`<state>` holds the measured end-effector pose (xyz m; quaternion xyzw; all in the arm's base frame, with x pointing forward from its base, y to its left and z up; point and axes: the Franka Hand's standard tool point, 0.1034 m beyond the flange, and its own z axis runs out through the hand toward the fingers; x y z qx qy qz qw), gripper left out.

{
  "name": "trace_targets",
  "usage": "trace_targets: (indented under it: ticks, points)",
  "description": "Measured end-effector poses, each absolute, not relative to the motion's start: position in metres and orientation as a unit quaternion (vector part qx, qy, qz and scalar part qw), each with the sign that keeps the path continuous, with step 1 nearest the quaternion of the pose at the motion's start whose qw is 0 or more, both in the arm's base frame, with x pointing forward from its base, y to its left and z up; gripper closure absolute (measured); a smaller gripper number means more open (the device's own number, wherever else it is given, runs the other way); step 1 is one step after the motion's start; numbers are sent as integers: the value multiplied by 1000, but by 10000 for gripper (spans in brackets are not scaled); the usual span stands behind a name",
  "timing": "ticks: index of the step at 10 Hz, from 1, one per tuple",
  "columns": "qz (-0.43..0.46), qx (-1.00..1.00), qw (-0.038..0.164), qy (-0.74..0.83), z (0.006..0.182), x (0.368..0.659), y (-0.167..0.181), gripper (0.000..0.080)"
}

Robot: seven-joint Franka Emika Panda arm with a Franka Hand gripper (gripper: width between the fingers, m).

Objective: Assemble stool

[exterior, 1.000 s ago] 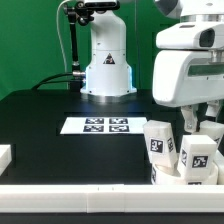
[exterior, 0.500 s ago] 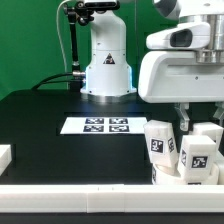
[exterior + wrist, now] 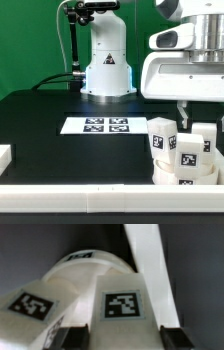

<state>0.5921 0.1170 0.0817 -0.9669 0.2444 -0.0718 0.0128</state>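
Though chunky, tagged white legs (image 3: 185, 152) stand.

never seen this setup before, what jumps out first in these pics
The big white gripper hangs low at the exterior view's right, its fingers down among the upright tagged stool legs on the seat disc. The wrist view is filled by those legs close up, their black-and-white tags plain. Farther back on the black table, the marker board lies flat before the arm's white base.
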Motion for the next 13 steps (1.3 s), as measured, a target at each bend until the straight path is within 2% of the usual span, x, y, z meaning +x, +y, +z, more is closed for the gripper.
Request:
trace_targets:
  ticks: [7, 13]
  points:
    - [-61, -887, 45, 455, 82, 592, 118, 461]
    - [-14, -684, 93, 724, 82, 591, 120, 461]
